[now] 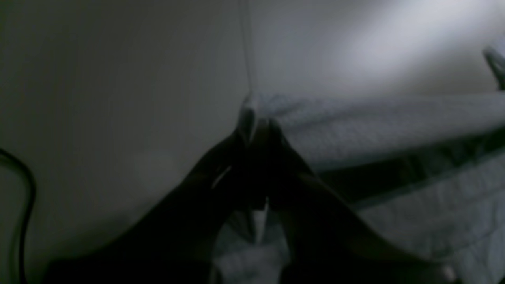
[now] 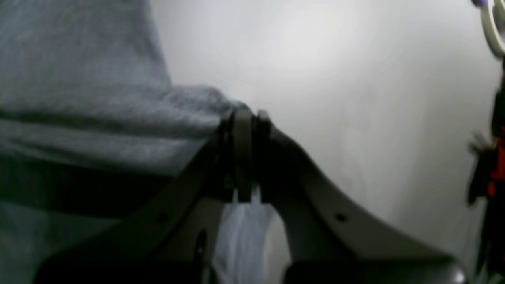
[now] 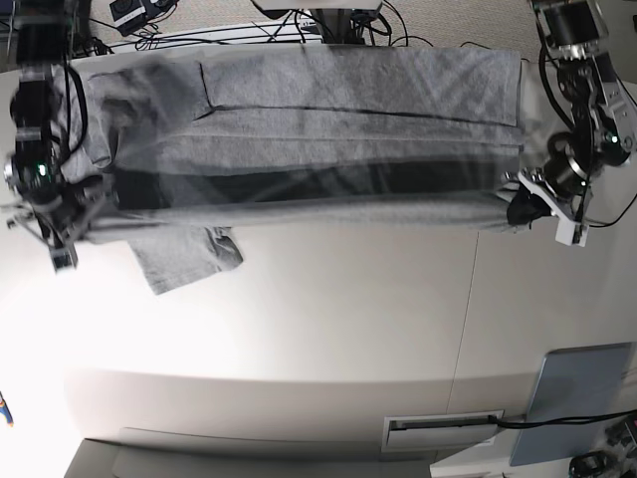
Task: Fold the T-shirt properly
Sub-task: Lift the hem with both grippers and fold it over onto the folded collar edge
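The heather-grey T-shirt (image 3: 328, 110) lies spread along the far side of the white table (image 3: 348, 319), plain side showing. Its near edge is raised and pulled taut between my two grippers, and it looks blurred. My left gripper (image 3: 510, 206) at the right of the base view is shut on one end of that edge. In the left wrist view its fingers (image 1: 258, 126) pinch the T-shirt (image 1: 375, 126). My right gripper (image 3: 92, 207) at the left is shut on the other end. The right wrist view shows this gripper (image 2: 246, 116) nipping the T-shirt (image 2: 79, 98). A sleeve (image 3: 184, 257) hangs below the raised edge.
A grey flat panel (image 3: 577, 403) lies at the table's near right corner, with a slotted vent (image 3: 443, 430) beside it. Cables and gear (image 3: 149, 12) crowd the far edge behind the shirt. A black cable (image 1: 23, 197) loops at the left of the left wrist view.
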